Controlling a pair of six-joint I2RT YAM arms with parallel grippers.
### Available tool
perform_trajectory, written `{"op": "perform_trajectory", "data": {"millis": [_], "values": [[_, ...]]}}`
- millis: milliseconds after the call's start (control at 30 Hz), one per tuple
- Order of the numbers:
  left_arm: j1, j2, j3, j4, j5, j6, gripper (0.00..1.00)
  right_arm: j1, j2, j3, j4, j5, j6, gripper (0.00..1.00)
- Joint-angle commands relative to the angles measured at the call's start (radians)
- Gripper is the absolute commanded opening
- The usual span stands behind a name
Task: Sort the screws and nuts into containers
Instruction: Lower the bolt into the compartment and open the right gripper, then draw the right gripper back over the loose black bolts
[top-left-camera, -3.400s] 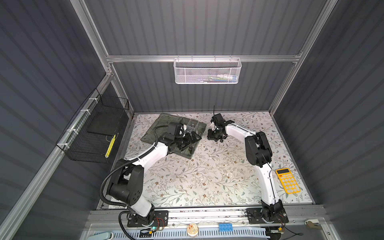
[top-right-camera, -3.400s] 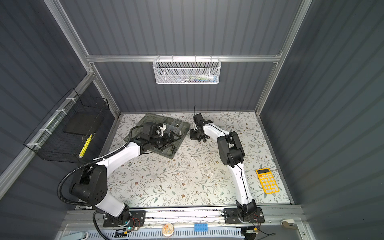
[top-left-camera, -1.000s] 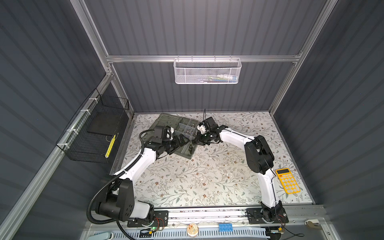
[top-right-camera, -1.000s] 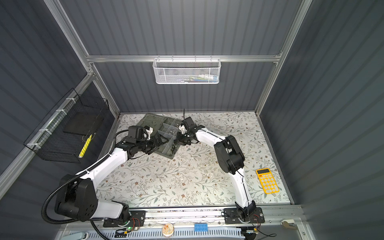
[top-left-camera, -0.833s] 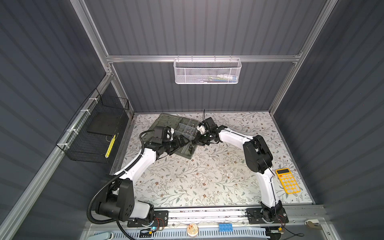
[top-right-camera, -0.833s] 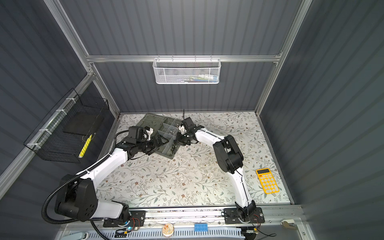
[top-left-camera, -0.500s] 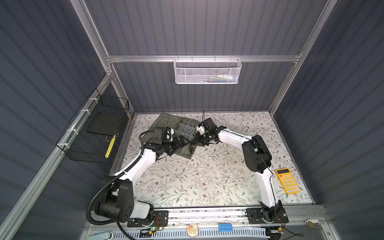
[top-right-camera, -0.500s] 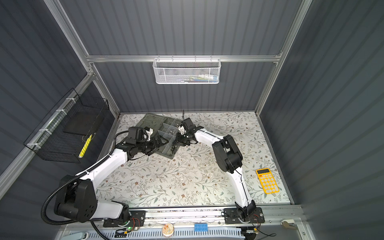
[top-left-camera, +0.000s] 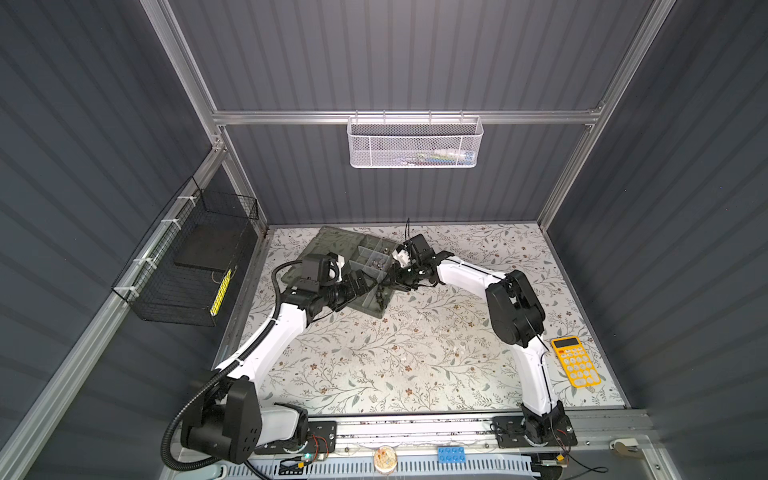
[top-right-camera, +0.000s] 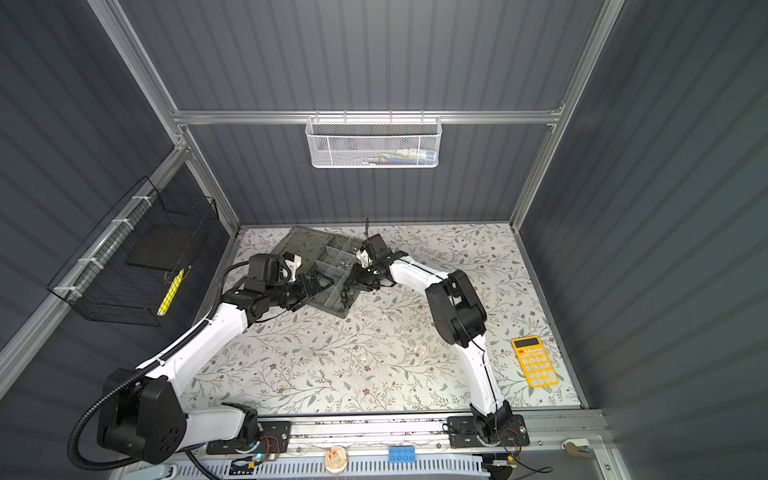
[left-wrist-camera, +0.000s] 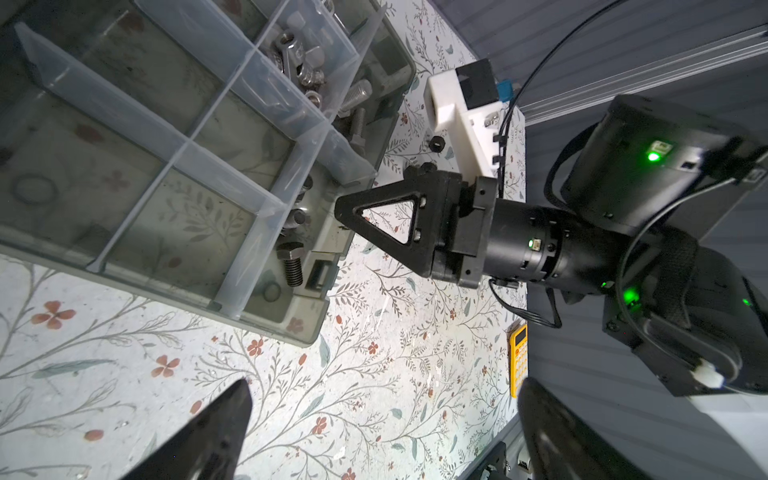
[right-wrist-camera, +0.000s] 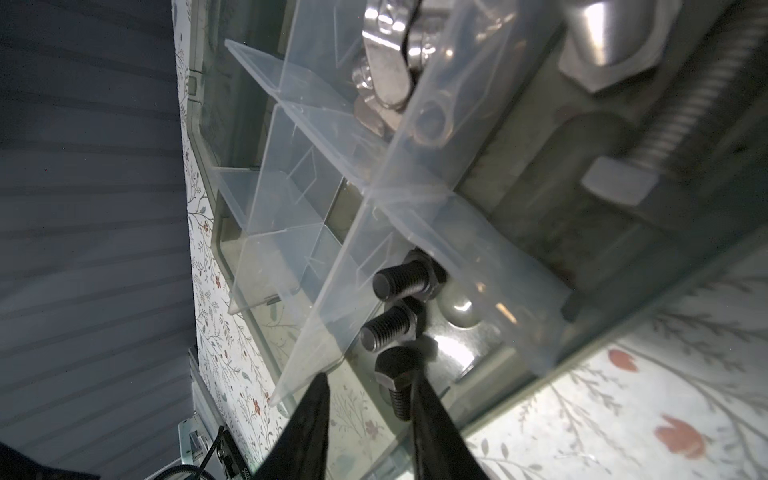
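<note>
Since a few seconds back, right gripper (right-wrist-camera: 368, 409) swung from the tablecloth (left-wrist-camera: 124, 374) onto the organizer box (left-wrist-camera: 270, 324) edge; jaws eased partly apart, gripping nothing. I see one black screw (right-wrist-camera: 395, 388) between them, against one finger, in the corner compartment (right-wrist-camera: 457, 345) beside two more black screws (right-wrist-camera: 401, 278). The left gripper (left-wrist-camera: 384, 380) hangs spread wide, empty, over the tablecloth.

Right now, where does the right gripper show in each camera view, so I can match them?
Both top views: right gripper at the organizer box's right edge.
Left wrist view: gripper's black triangular finger at the box wall, by the black screws.
Right wrist view: dark fingertips, apart, beside the black screws.
Shared landmark: those screws' compartment.
</note>
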Motion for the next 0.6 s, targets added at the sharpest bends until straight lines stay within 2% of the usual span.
{"op": "perform_trajectory", "data": {"millis": [0,267,433,500,567], "values": [[0.007,-0.01,0.034,-0.046,-0.012,0.025,1.0,-0.001,-0.069,0.002,-0.022,0.018,-0.018,0.37],[0.002,-0.003,0.054,-0.037,-0.009,0.008,1.0,-0.02,-0.172,-0.034,-0.052,0.065,-0.06,0.48],[-0.012,0.005,0.077,-0.037,-0.022,0.005,1.0,-0.054,-0.255,-0.083,-0.094,0.116,-0.113,0.63],[-0.028,0.015,0.095,-0.034,-0.031,0.006,1.0,-0.074,-0.29,-0.111,-0.102,0.133,-0.132,0.74],[-0.052,0.034,0.117,-0.034,-0.047,0.008,1.0,-0.097,-0.328,-0.144,-0.106,0.144,-0.143,0.93]]}}
